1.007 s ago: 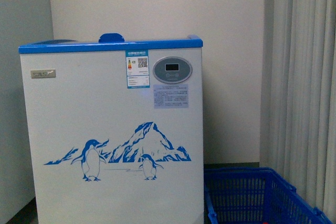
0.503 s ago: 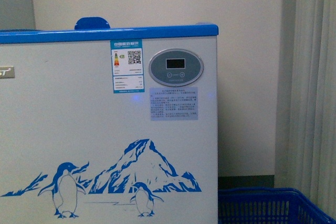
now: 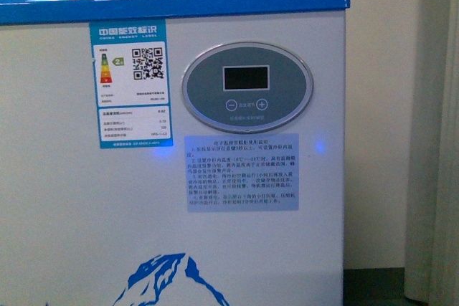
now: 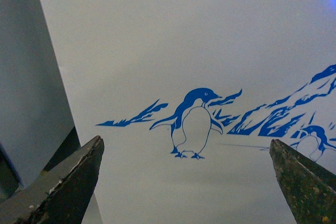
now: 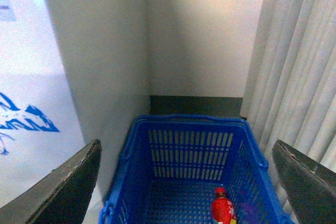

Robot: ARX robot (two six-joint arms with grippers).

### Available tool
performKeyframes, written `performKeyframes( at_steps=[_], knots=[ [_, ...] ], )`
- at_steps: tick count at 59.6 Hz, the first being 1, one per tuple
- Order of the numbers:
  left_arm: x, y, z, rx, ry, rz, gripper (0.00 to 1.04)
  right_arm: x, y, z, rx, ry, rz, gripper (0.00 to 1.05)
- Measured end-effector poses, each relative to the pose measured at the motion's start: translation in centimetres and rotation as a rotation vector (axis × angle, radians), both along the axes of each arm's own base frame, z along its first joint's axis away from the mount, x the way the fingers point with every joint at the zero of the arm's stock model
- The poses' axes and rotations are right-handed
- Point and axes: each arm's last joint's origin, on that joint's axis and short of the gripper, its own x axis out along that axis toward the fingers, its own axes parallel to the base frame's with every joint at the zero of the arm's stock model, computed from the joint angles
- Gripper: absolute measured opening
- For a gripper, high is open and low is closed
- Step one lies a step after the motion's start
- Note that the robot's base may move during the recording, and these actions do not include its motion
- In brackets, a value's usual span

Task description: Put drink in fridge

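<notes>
Closer than a second ago, the fridge (image 3: 64, 198) now fills almost the whole front view, and the blue basket (image 5: 184, 120) that showed low on the right of that view has dropped out of it.

On my left, the left gripper (image 4: 185, 141) is spread wide with nothing between its two fingers. It faces the white front of the fridge, with a blue penguin (image 4: 193, 124) drawn straight ahead in the gap.

In the front view I see the blue rim (image 3: 215, 1) along the top. Under it are an energy label (image 3: 129, 87), then an oval control panel (image 3: 247, 87), with a printed notice (image 3: 242, 172) just below the panel.

On my right, the right gripper (image 5: 186, 142) is also spread and bare. It looks past the fridge's side into the basket, which stands on the floor in the corner between the fridge, the wall (image 5: 199, 30) and a pale curtain (image 5: 294, 61). The drink (image 5: 223, 209) is down on the basket's floor, showing its red cap and red label and partly cut off by the picture's edge. It is well apart from my right fingers and touches neither of them.
</notes>
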Motion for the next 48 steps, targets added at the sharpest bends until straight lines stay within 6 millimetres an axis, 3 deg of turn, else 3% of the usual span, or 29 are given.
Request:
performKeyframes(
  at_steps=[20,28,37,42,48],
  knots=[
    [0.0,0.0,0.0,0.000,0.001,0.000,0.97,0.0,0.0,0.0,0.000,0.001,-0.001,0.97],
    [0.0,0.0,0.0,0.000,0.001,0.000,0.97,0.7,-0.6,-0.1,0.116,0.274,-0.213,0.97],
    [0.0,0.0,0.0,0.000,0.001,0.000,0.97,3.4,-2.2,0.3,0.193,0.422,-0.216,0.97],
    [0.0,0.0,0.0,0.000,0.001,0.000,0.97,6.7,-4.2,0.1,0.196,0.489,-0.242,0.97],
    [0.0,0.0,0.0,0.000,0.001,0.000,0.97,10.8,-5.7,-2.3,0.190,0.595,-0.239,0.97]
  ],
)
